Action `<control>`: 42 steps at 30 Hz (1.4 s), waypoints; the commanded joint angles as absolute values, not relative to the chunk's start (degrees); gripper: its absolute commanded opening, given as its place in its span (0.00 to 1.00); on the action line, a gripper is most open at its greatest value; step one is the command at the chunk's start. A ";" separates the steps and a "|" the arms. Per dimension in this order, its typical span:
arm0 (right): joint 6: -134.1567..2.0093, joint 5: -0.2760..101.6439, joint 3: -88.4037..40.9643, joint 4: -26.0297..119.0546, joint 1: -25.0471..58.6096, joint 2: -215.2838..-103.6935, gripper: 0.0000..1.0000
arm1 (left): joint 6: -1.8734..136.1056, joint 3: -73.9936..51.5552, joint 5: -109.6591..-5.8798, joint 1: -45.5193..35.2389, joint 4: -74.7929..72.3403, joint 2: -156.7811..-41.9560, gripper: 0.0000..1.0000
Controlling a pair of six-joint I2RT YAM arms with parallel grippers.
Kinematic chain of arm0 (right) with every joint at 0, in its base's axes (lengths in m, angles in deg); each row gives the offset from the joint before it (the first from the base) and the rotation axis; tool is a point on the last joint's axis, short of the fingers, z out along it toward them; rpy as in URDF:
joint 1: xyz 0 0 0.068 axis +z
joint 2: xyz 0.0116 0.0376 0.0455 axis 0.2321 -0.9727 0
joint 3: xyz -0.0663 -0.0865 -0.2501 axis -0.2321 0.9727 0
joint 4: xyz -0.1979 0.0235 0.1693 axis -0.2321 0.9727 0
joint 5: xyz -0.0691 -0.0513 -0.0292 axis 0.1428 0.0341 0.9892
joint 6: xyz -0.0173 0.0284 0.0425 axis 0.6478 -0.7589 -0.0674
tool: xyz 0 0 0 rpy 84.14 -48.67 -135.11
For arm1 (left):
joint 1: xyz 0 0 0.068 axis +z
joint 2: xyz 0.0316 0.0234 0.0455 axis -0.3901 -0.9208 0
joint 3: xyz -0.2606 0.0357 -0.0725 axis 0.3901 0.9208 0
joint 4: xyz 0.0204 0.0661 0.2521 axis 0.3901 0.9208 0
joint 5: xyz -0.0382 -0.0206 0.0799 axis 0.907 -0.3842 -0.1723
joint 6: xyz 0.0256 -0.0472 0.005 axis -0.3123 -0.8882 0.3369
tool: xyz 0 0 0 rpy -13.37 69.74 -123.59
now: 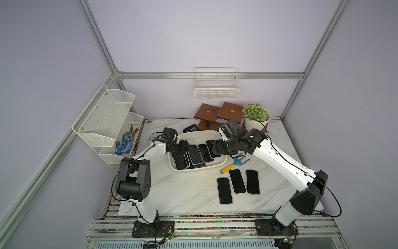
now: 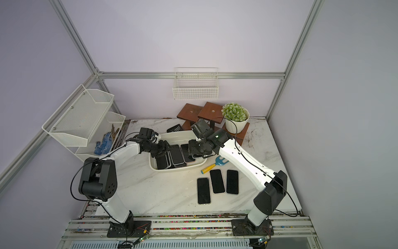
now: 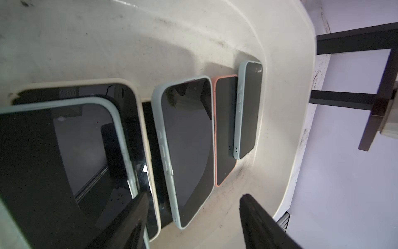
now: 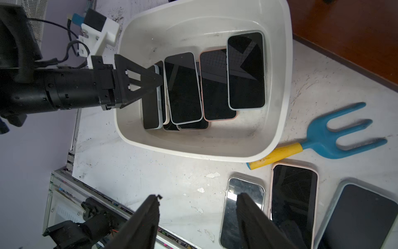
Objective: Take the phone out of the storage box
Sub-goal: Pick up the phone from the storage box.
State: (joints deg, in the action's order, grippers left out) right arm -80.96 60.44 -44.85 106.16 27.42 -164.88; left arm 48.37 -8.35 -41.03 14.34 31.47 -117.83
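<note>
Right wrist view gives me the near end first: three phones point(image 4: 294, 194) lie face up, side by side on the tabletop point(image 1: 183, 189), outside the storage box point(image 4: 189, 152), so I judge that part of the job done. Just beyond them a garden fork point(image 4: 336, 138) with a blue head and yellow handle lies right beside the box's near rim. Farther in, the box sits mid-tabletop and holds at least five more phones point(image 4: 246, 71), face up and overlapping, so most of the work is left. My right gripper point(image 4: 198, 199) hangs over the right end of the box, its fingers point(image 4: 148, 213) apart with nothing held between them. My left gripper point(image 3: 193, 198) reaches down into the left end of the box. Its fingers point(image 3: 256, 215) are well apart too, not clamped, and the near end of a pale-cased phone point(image 3: 187, 151) lies in line with the gap. One fingertip looks to be right at the top edge of the leftmost phone point(image 4: 151, 103), though I cannot tell whether it touches. My guess is the left side is lining up the next pick. Behind the box stand two wooden stands point(image 1: 217, 113) and a potted plant point(image 1: 256, 113).
</note>
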 commanded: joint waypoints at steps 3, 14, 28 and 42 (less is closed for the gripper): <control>-82.06 60.37 -43.24 105.58 26.92 -163.77 0.60 | 50.80 -11.65 -38.21 14.75 30.23 -119.58 0.68; -83.84 59.95 -40.92 105.03 26.92 -162.03 0.56 | 50.33 -13.43 -36.52 14.78 28.71 -124.20 0.68; -85.78 61.35 -37.50 105.08 26.92 -157.52 0.54 | 51.54 -17.08 -42.14 12.53 31.87 -128.37 0.66; -86.23 63.12 -34.88 104.77 26.92 -154.83 0.54 | 50.03 -21.77 -43.84 7.93 32.25 -132.74 0.37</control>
State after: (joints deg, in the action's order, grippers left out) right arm -85.88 61.91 -35.65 105.66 27.16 -155.86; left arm 50.14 -20.31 -45.66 8.96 33.19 -132.36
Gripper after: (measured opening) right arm 0.537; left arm 0.396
